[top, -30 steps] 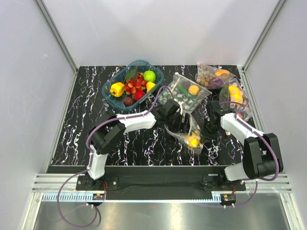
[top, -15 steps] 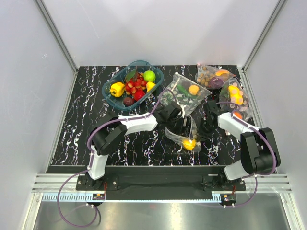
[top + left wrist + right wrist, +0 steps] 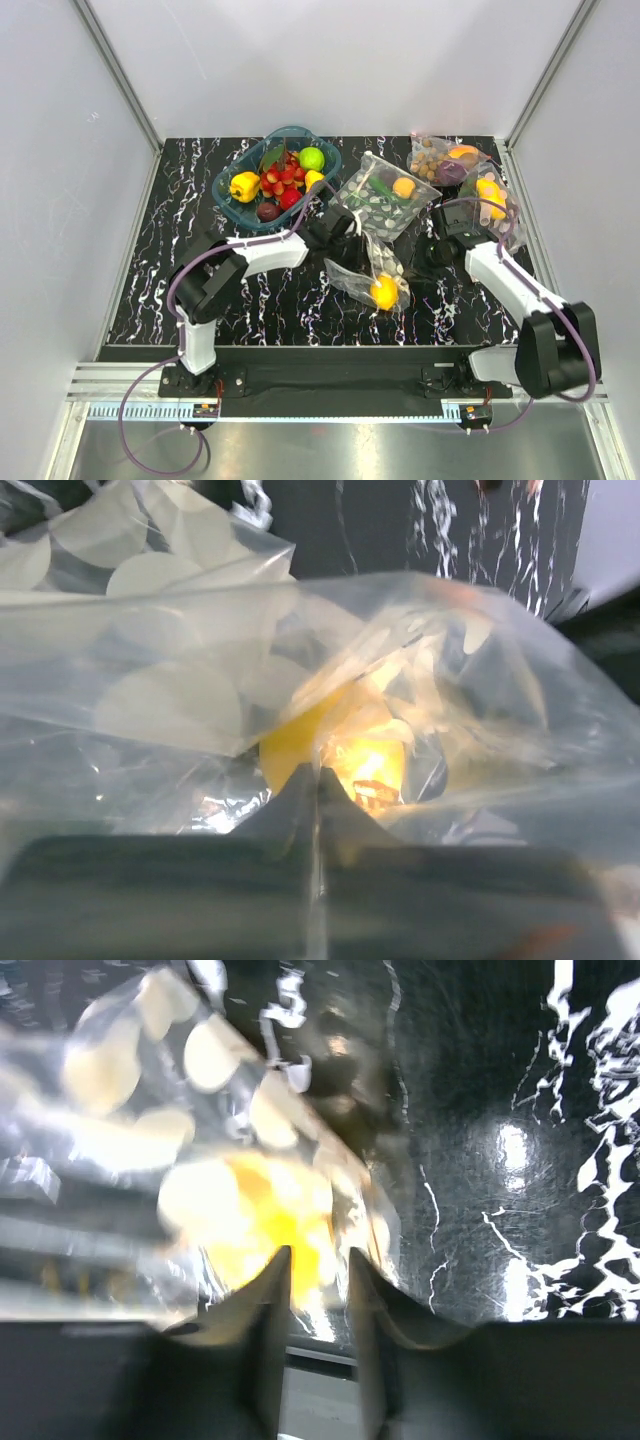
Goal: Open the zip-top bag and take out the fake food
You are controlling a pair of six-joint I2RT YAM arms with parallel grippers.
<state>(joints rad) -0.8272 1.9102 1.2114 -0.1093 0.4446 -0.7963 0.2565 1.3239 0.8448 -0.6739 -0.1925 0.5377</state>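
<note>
While the large clear plastic zip-top bag printed with white dots [image 3: 368, 272] is seen at the middle of the black, white-veined table [image 3: 160, 260], its lower part is pinched by the left gripper [image 3: 316, 786]. The jaws of that claw are pressed fully together on the film, as the left wrist view shows. A small glossy yellow-orange fruit [image 3: 383, 291] is enclosed in the bag's lower end, just in front of the pinched plastic. The right gripper [image 3: 314, 1278] is held just beside the bag's right edge. Its two dark fingers [image 3: 268, 1295] are parted by a narrow gap, and nothing is seen to be gripped between them; the yellow-orange fruit is glimpsed, blurred, beyond them. Behind the left arm, a blue-green plastic tub [image 3: 224, 196] is filled with a yellow bell pepper [image 3: 243, 186], a red berry cluster [image 3: 280, 177], a dark reddish plum [image 3: 267, 211] and a lime-green apple [image 3: 312, 158]. A second dotted bag [image 3: 385, 195] is laid just behind the first.
</note>
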